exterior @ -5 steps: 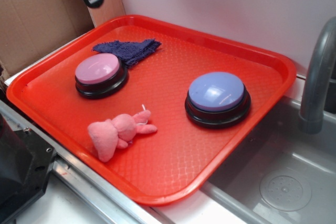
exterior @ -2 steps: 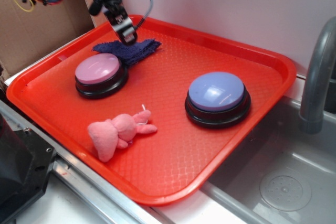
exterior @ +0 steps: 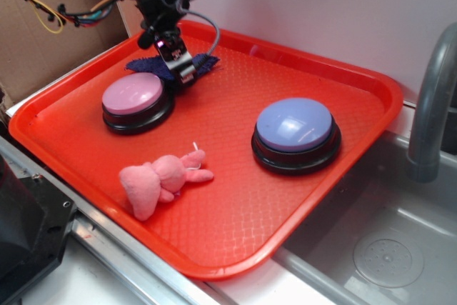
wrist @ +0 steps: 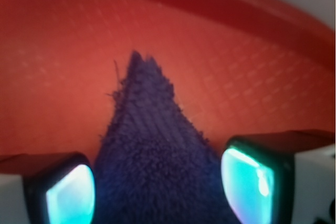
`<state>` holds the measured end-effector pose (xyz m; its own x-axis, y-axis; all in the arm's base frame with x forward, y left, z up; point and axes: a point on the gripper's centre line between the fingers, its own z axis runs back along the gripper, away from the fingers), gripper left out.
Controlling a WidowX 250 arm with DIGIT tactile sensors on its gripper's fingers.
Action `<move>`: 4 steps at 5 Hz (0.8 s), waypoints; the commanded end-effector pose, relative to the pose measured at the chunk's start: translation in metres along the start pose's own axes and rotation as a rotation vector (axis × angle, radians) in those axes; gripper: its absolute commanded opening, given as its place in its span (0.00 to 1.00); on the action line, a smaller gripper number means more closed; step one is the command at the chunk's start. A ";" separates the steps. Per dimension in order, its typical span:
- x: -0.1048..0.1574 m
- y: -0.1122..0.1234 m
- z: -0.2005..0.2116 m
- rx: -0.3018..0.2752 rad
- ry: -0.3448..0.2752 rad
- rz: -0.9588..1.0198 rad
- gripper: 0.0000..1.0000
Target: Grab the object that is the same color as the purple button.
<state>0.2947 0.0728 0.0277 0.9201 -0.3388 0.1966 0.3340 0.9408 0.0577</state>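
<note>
Gripper point(exterior: 180, 68) had dropped from above the far-left tray corner down onto the rag point(exterior: 203, 63); nothing else shifted. Jaws were open, with the two pads point(wrist: 68, 195) standing either side of the dark purple cloth, not yet pinching it.

Rag lay at the far left of the tray point(exterior: 371, 80), just beyond the pink button point(exterior: 133, 93) and close against it. Wrist view showed the cloth running between the pads and tapering to a point directly ahead, so its long axis ran straight away from the gripper, the jaws set across it. Judged: a straight close would take it, little or no further descent needed.

Purple button point(exterior: 294, 124) sat well apart at the right; plush point(exterior: 163, 179) near the front edge. Tray floor was pebbled red plastic, flat. Room was tight on the near side only, where the pink button crowded the gripper. Sink point(exterior: 400, 248) and faucet point(exterior: 428, 105) at right, outside the work.
</note>
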 end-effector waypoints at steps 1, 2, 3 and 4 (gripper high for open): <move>0.007 0.004 -0.004 0.027 0.033 0.056 1.00; 0.007 0.003 -0.006 0.033 0.034 0.070 0.86; 0.005 0.003 -0.007 0.031 0.033 0.082 0.00; 0.004 0.004 -0.004 0.033 0.035 0.091 0.00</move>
<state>0.2962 0.0752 0.0169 0.9572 -0.2489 0.1476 0.2422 0.9682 0.0618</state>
